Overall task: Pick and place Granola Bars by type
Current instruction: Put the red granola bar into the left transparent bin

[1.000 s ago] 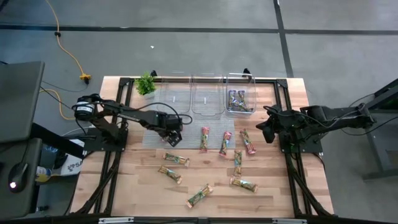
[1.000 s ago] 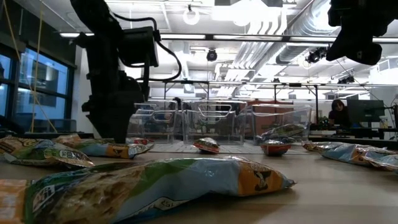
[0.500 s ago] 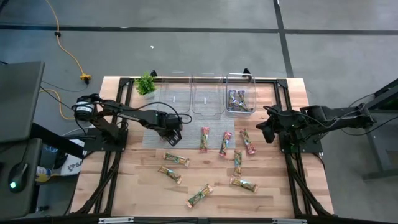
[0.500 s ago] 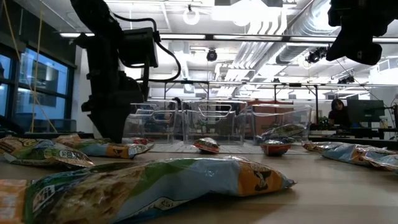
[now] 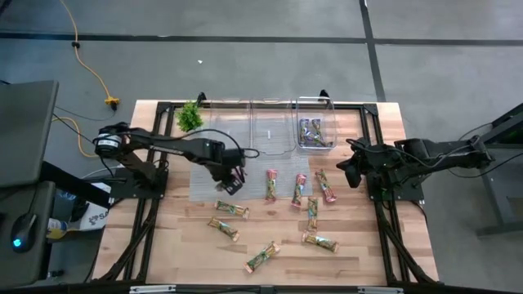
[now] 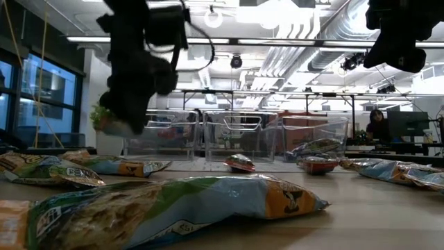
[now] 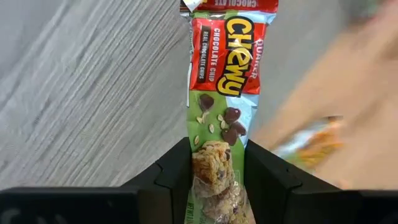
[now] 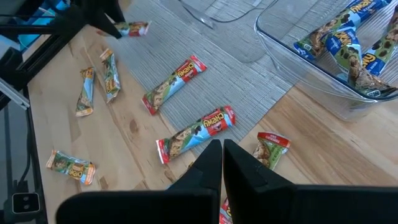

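My left gripper (image 5: 233,181) (image 6: 123,119) hangs above the grey mat (image 5: 203,175), shut on a red-and-green granola bar (image 7: 219,93). Three more red bars (image 5: 297,189) lie flat on the mat and the wood to its right. Several green bars (image 5: 232,209) lie flat on the bare wood nearer the near edge. Blue bars (image 8: 339,43) lie in the right-hand clear bin (image 5: 317,131). My right gripper (image 8: 222,155) (image 5: 350,173) waits shut in the air over the table's right side. My left gripper pinches the red-and-green bar between its two fingers (image 7: 171,177), on the long edges of its green end (image 7: 214,163). The bar's red end (image 7: 229,37) sticks out past the fingertips. The bar is lifted clear of the mat (image 6: 114,126).
Three clear bins stand in a row at the far edge: left (image 5: 226,126), middle (image 5: 272,126), right. A small green plant (image 5: 189,116) stands left of them. Bare wood (image 5: 180,245) lies at the near left corner.
My left gripper has risen from the mat with the red-and-green bar in its fingers and moved slightly toward the table's right. The bar now hangs clear above the table. My right arm has kept still.
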Tool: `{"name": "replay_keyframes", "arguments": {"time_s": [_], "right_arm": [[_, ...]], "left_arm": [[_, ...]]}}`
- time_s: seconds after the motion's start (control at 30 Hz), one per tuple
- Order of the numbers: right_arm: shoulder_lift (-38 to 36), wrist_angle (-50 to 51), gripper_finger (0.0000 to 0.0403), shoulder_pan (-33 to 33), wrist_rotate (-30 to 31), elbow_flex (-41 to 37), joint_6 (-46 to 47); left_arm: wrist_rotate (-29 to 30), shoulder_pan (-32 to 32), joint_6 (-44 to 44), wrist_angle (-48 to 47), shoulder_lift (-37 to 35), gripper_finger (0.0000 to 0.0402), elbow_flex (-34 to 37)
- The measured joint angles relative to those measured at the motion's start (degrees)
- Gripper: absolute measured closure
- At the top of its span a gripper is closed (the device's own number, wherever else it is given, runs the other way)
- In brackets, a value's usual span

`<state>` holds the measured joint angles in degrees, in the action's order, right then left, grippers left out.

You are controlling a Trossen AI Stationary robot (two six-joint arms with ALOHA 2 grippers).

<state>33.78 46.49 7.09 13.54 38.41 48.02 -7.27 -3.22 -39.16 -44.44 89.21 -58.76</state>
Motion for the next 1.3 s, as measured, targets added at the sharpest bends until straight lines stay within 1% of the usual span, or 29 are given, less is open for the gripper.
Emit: {"name": "replay_keyframes", "arguments": {"time_s": [0.1, 0.17, 0.23, 0.3, 0.4, 0.43, 0.47, 0.6, 0.73, 0.83, 0.9, 1.03, 1.2, 1.3], "right_arm": [[0.0, 0.08, 0.0403, 0.0, 0.0, 0.0, -0.01], [0.02, 0.12, 0.0403, 0.0, 0.0, 0.0, -0.03], [0.0, 0.14, 0.0403, 0.0, 0.0, 0.0, -0.09], [0.01, 0.14, 0.0403, 0.01, 0.02, 0.0, -0.27], [0.0, 0.16, 0.0403, 0.01, 0.02, 0.0, -0.34], [0.0, 0.16, 0.0403, 0.02, 0.0, 0.0, -0.43], [0.0, 0.16, 0.0403, 0.0, 0.02, 0.0, -0.42], [0.0, 0.04, 0.0403, 0.0, 0.02, 0.0, -0.45], [0.01, 0.01, 0.0403, 0.01, 0.02, 0.0, -0.68], [0.02, -0.02, 0.0403, 0.01, 0.02, 0.0, -0.86], [0.02, -0.03, 0.0403, 0.01, 0.01, 0.0, -0.94], [0.02, -0.03, 0.0403, 0.0, 0.02, 0.0, -1.17], [0.01, -0.03, 0.0403, 0.0, -0.11, 0.0, -1.52], [0.01, -0.03, 0.0403, 0.01, -0.17, 0.0, -1.56]], "left_arm": [[1.51, -0.09, 1.26, -2.61, -1.81, 0.0278, -4.71], [4.94, -0.09, 1.49, -4.79, -2.44, 0.0278, -7.88], [10.48, -0.11, 1.45, -7.34, -2.87, 0.0278, -11.28], [18.07, -0.13, 0.54, -10.29, -3.02, 0.0278, -14.92], [29.07, -1.48, -4.77, -15.31, -3.0, 0.0278, -18.73], [31.31, -2.33, -7.55, -15.59, -3.01, 0.0278, -19.32], [32.33, -3.56, -9.73, -15.57, -3.02, 0.0278, -19.41], [30.64, -10.07, -13.39, -16.09, -2.76, 0.0278, -19.1], [28.45, -17.58, -12.87, -13.54, -0.38, 0.0278, -17.16], [23.46, -22.45, -10.73, -10.47, 0.93, 0.0278, -16.69], [19.35, -24.85, -9.01, -10.46, 2.12, 0.0278, -15.97], [13.93, -26.49, -5.3, -7.23, 3.97, 0.0277, -15.24], [12.27, -26.4, -3.1, -5.11, 5.18, 0.0274, -15.24], [10.75, -26.4, -0.09, -5.08, 5.2, 0.0255, -15.24]]}}
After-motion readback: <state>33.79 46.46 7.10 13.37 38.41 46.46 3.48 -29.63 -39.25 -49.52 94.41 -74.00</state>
